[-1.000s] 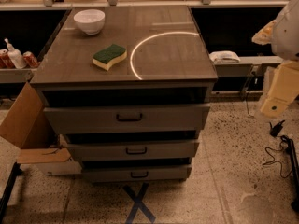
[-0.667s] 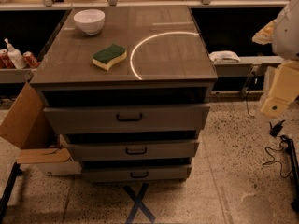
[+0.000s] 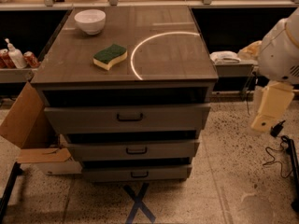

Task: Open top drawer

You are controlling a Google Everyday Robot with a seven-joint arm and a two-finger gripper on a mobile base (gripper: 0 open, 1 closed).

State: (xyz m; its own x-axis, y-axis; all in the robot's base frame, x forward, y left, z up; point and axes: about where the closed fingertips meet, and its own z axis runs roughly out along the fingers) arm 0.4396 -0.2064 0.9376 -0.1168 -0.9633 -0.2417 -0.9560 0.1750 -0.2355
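Observation:
The top drawer (image 3: 93,119) is the widest grey front of the cabinet, just under the tabletop, with a small dark bar handle (image 3: 130,117) at its middle. A dark gap shows above the front. Two narrower grey drawer fronts (image 3: 133,149) sit below it. My gripper (image 3: 262,121) hangs at the end of the white and cream arm at the far right, well to the right of the cabinet and about level with the top drawer. It touches nothing.
On the cabinet top (image 3: 163,64) lie a green and yellow sponge (image 3: 110,56) and a white bowl (image 3: 90,20). A cardboard box (image 3: 25,125) leans at the cabinet's left. Cables (image 3: 275,157) lie on the floor at right. A blue tape X (image 3: 138,203) marks the floor in front.

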